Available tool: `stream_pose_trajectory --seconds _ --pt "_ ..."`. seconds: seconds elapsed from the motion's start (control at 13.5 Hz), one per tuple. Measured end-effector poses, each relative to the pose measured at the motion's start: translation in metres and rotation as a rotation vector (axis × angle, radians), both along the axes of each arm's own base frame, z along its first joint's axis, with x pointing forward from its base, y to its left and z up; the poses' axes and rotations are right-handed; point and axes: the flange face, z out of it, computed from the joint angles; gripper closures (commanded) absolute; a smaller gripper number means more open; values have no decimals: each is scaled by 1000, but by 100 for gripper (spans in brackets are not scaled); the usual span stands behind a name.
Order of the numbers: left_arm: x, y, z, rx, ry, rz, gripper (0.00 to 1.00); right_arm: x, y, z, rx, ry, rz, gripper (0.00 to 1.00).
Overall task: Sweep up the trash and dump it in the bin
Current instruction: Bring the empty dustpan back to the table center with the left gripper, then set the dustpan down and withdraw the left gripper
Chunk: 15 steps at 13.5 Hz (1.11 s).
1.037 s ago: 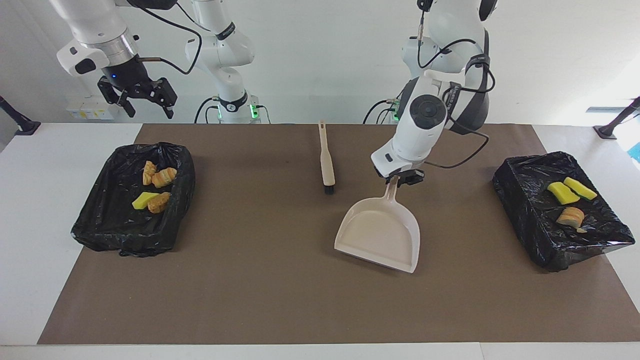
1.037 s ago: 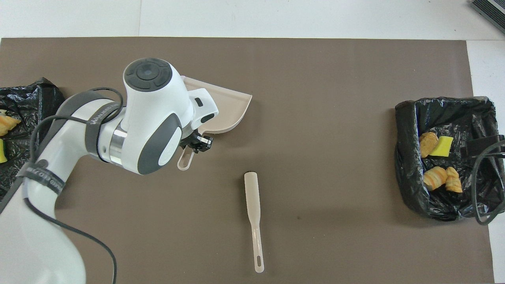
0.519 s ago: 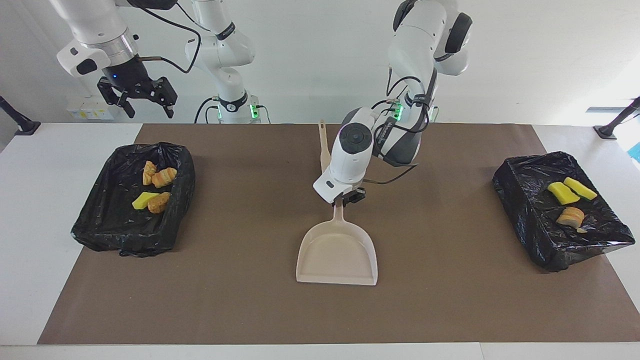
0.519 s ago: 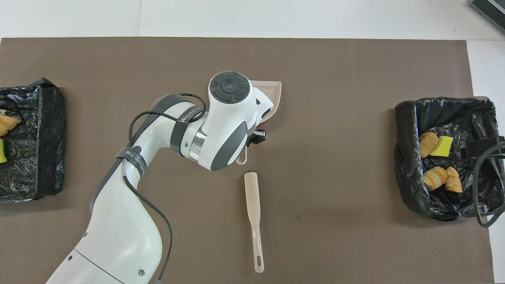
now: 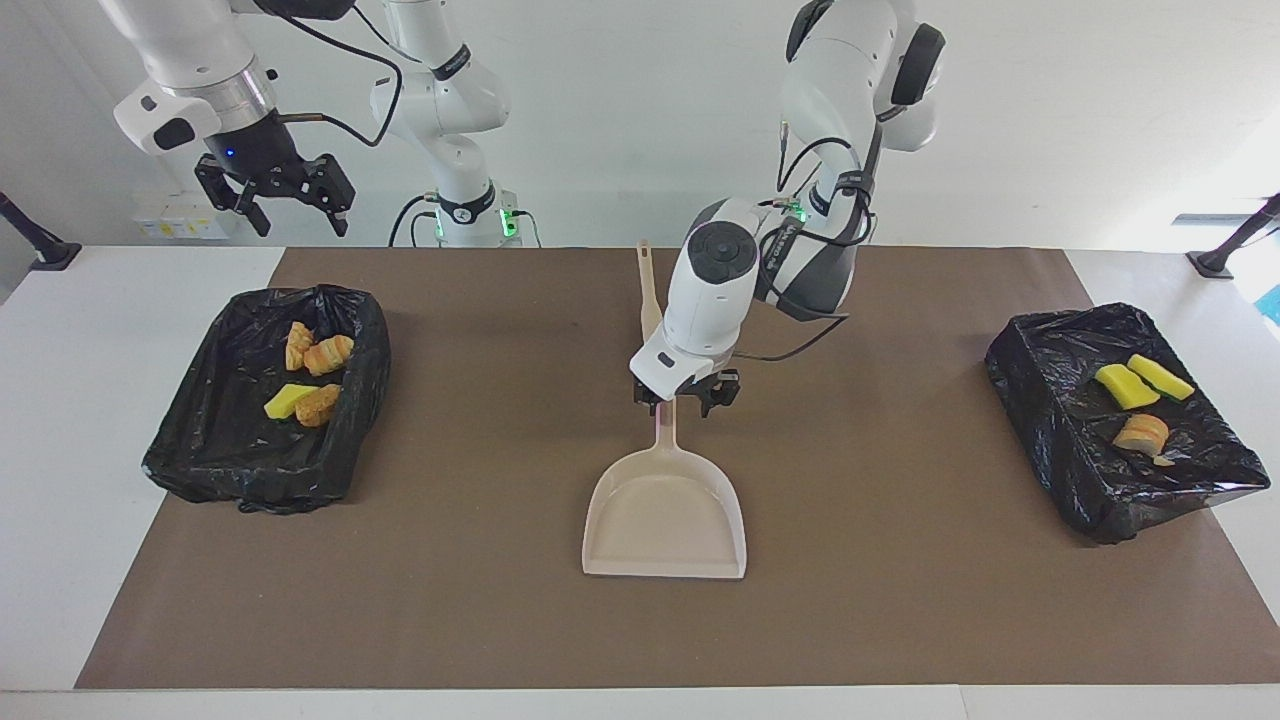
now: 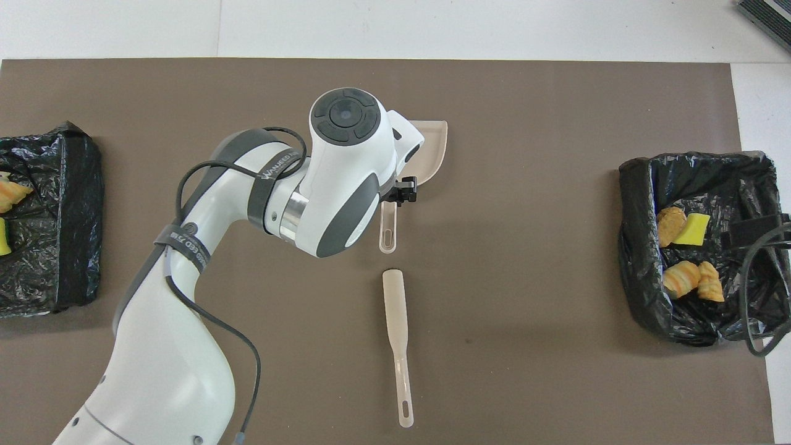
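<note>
Left claw (image 5: 686, 398) open over dustpan (image 5: 665, 510) handle; right claw (image 5: 275, 196) waits.

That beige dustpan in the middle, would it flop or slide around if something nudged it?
The dustpan looks like moulded plastic holding its shape, so probably stiff. It seems thin-walled, likely light. Lying flat on the brown mat, it would probably slide, not tip.

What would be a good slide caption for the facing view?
Left claw open over the dustpan handle at mid-table; trash lies in both lined bins.
</note>
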Motion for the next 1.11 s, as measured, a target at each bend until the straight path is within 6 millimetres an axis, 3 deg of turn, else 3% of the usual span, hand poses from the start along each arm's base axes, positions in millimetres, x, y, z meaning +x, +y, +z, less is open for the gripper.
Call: stream_pose_trajectory --seconds 0.22,0.59,0.89,1.11 --pt "24 63 28 8 0 3 0 0 4 0 -1 0 8 0" --pt "58 195 72 2 -5 -68 0 0 4 0 -1 0 8 0" --pt "49 294 119 -10 -26 -159 0 0 4 0 -1 0 8 0" --pt "23 340 134 -15 -30 -165 0 0 4 0 -1 0 8 0"
